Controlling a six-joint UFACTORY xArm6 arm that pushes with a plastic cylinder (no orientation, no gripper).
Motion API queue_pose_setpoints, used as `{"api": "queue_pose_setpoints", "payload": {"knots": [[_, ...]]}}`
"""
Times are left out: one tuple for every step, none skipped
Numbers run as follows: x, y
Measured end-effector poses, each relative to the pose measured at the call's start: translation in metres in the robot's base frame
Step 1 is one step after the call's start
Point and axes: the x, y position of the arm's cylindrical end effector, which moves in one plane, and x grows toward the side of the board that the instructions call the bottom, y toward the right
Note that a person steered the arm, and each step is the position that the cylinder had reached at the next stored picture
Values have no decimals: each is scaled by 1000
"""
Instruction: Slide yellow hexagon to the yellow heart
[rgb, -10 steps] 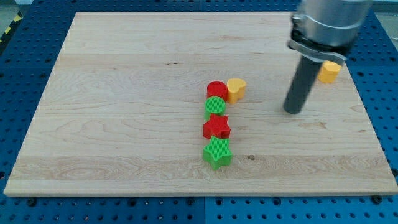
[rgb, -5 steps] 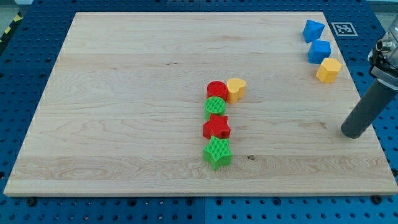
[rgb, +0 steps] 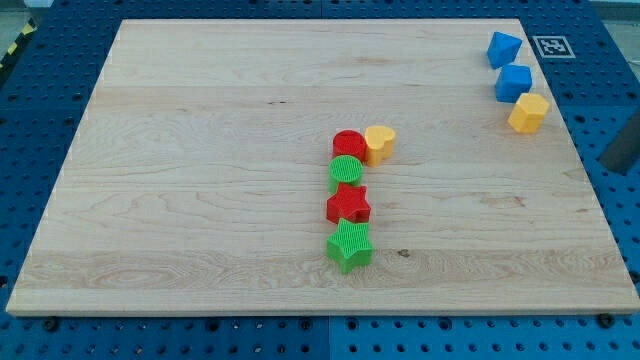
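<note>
1. Camera view: only a dark sliver of the end effector (rgb: 622, 150) is seen at the view's right edge, off the wooden worktop (rgb: 200, 150); its upper part is cut off by the frame, but the tip is in view just beside the worktop's right edge, and no grasping state applies to a plain rod.
2. The yellow hexagon (rgb: 528, 113) is placed near the worktop's right edge, toward the view's top, to the upper left of the visible rod sliver and clearly apart from it.
3. The yellow heart (rgb: 379, 143) is found near the worktop's middle, well apart from the hexagon and touching the red cylinder (rgb: 348, 144) on its left.
4. A column is formed below: a ribbed green cylinder (rgb: 346, 171), a red star (rgb: 348, 206) and a ribbed green star (rgb: 349, 245).
5. Two blue blocks are seen above the hexagon: a blue cube (rgb: 514, 82) just beside it and an angular blue block (rgb: 504, 47) further up.
6. The worktop is shown as pale grained wood, laid on a blue perforated base (rgb: 30, 120).
</note>
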Motion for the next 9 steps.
{"api": "queue_pose_setpoints", "payload": {"knots": [[-38,-7],[-68,-41],[-85,-68],[-80,-83],[-61,-84],[-45,-78],[-45,-98],[-45,-133],[-34,-130]]}}
